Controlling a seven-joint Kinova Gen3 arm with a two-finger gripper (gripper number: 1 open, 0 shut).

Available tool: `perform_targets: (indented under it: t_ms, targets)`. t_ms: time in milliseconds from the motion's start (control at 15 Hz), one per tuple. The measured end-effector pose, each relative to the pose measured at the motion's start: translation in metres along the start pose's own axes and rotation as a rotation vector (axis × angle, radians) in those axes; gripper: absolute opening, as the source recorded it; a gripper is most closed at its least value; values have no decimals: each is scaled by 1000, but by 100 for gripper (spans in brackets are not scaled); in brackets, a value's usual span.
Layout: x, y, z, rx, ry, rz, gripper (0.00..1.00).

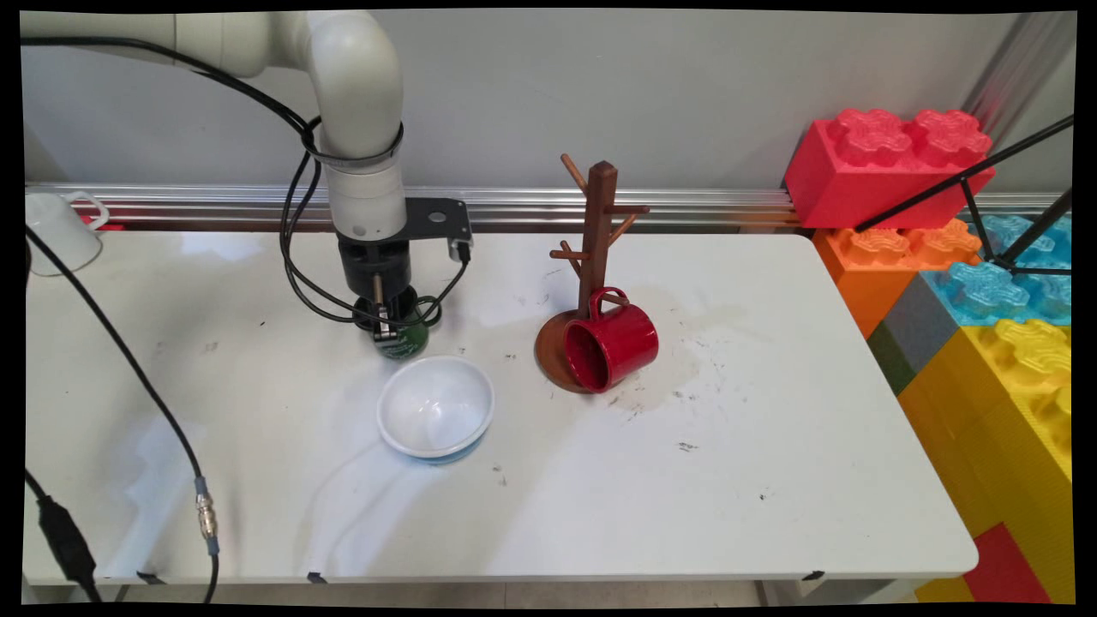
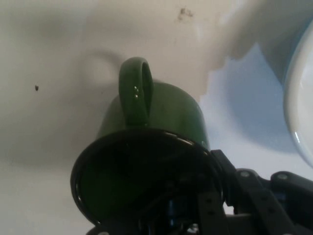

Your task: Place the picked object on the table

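Observation:
My gripper [image 1: 387, 330] points straight down at the table's middle left and is shut on the rim of a dark green mug [image 1: 408, 341]. In the hand view the green mug [image 2: 166, 112] fills the centre with its mouth facing the camera and its handle on top. One finger of the gripper [image 2: 195, 205] sits inside the rim and the other outside it. The mug is at or just above the tabletop. A white bowl [image 1: 435, 404] with a blue underside stands right in front of the mug, and its edge shows as the white bowl [image 2: 301, 107] at right.
A wooden mug tree [image 1: 597, 223] stands mid-table with a red mug [image 1: 613, 343] hanging by its handle from a low branch. A white mug [image 1: 53, 227] sits at the far left edge. Big toy blocks [image 1: 891, 163] are stacked on the right. Black cables [image 1: 128, 360] cross the left side.

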Motion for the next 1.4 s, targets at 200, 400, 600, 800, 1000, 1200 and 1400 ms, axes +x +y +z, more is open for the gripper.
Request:
perform_targets:
  t_ms: [200,400,600,800,1000,1200,1400]
  targets:
    - [2,-3,4,-3,1,-2,0]
    - [3,-6,8,-3,3,-6,0]
    - [3,-9,10,-3,4,-12,0]
    - [3,-11,12,-7,8,-17,0]
    - [4,-11,14,-13,13,-22,100]
    - [4,-11,14,-21,19,-21,100]
    - [5,-12,10,-22,31,-20,100]
